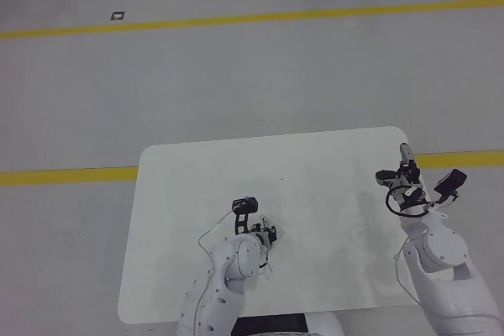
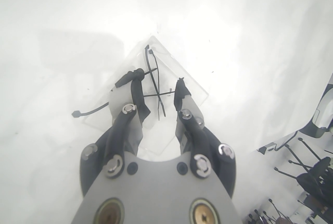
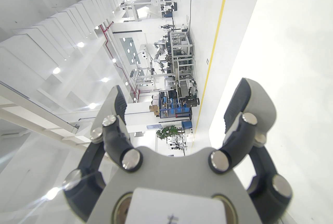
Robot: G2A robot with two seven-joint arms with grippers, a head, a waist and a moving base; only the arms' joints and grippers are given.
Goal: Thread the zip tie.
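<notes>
Several black zip ties (image 2: 156, 84) lie crossed on a clear plastic tray (image 2: 192, 84) on the white table. My left gripper (image 2: 159, 79) hovers just above the tray, open, its tape-wrapped fingertips (image 2: 138, 76) on either side of the crossed ties. One tie's end reaches the left-hand fingertip. Another zip tie (image 2: 89, 111) hangs over the tray's edge onto the table. In the top view the left gripper (image 1: 267, 233) is near the table's front middle. My right gripper (image 3: 179, 92) is open and holds nothing; it stands raised at the table's right edge (image 1: 395, 166).
The white table (image 1: 319, 168) is bare across its middle and back. Grey floor with yellow lines (image 1: 59, 176) surrounds the table.
</notes>
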